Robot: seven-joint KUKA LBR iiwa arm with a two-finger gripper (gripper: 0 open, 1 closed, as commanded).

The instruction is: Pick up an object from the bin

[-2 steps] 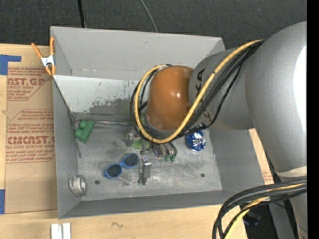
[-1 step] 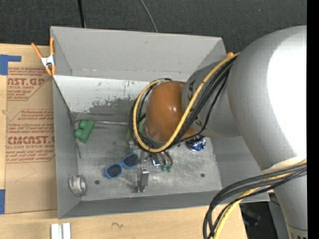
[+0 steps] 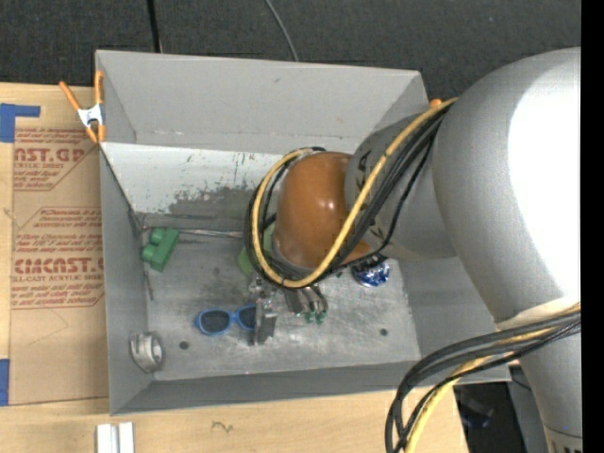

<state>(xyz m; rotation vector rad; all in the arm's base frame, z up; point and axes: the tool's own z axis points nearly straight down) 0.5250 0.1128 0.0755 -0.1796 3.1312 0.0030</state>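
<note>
The arm reaches in from the right of the frame, its thick pale-grey body filling the upper right, and bends down into the grey metal bin (image 3: 123, 215). A glossy orange dome on the wrist, looped with black and yellow cables, sits over the bin's middle. Below it the gripper (image 3: 285, 310) points at the scuffed floor with its dark metal fingers (image 3: 261, 317) spread wide and nothing between them. The left one touches the right end of a pair of blue plastic sunglasses (image 3: 225, 322) at lower centre. A blocky green piece (image 3: 159, 249) lies at left, a silvery round fitting (image 3: 146, 349) at lower left, and a blue-and-white ball (image 3: 372, 273) at right.
</note>
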